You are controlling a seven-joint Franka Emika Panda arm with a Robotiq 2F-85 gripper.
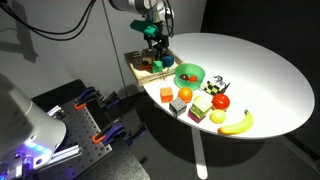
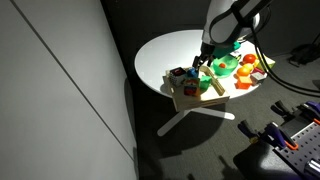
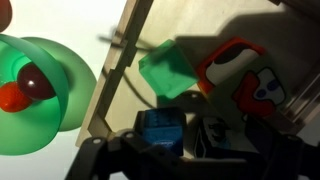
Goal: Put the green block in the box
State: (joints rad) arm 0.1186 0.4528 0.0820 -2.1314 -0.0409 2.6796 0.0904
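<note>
Green block (image 3: 165, 70) lies free on the floor of the box (image 3: 118, 75), beside a cube with red pictures, so the placing looks done. Above it the gripper (image 1: 154, 48) hovers, jaws seemingly spread and empty. Only pulling clear remains.

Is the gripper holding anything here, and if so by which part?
Nothing seems held: in the wrist view the green block lies loose in the box, clear of the gripper.
</note>
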